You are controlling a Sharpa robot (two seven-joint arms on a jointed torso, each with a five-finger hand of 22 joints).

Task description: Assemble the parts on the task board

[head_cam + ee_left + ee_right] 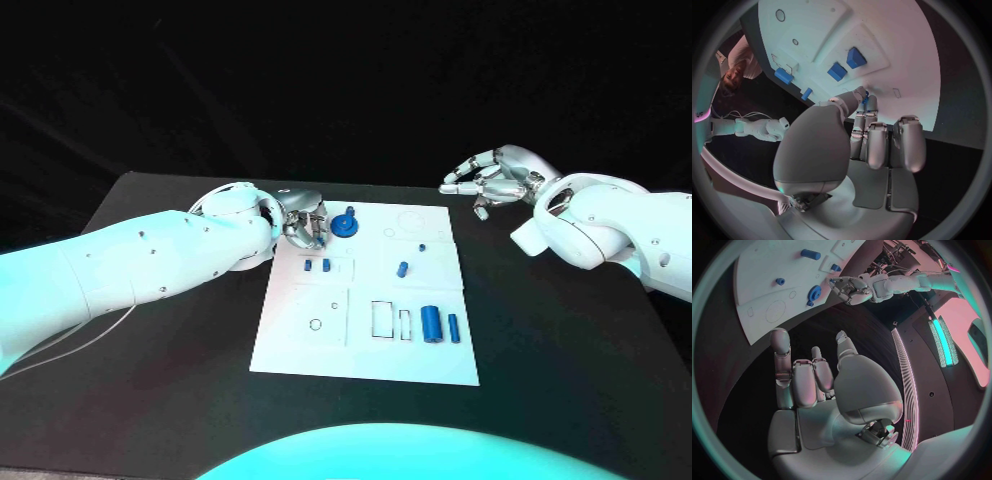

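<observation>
The task board (pixel 361 345), a white plate, lay in the middle of the black surface (pixel 562 340), its long edges running away from the robot. A blue gear-like part (pixel 345 223) stood near the board's far left corner. Two small blue blocks (pixel 317 265) lay just behind it toward the robot, a short blue peg (pixel 404 267) sat near the board's middle, and two blue cylinders (pixel 440 325) lay side by side near the right edge, next to rectangular recesses (pixel 384 318).

The left hand (pixel 299 224) sat over the board's far left edge, just beside the gear-like part; its fingers (pixel 870 131) were curled in toward the board, and whether they touched the part could not be told. The left arm (pixel 130 265) crossed the surface to the left of the board.

The right hand (pixel 490 178) hung off the board beyond its far right corner, well apart from every part, fingers (pixel 798 377) loosely curled and holding nothing. Bare surface lay along the board's right and near edges.
</observation>
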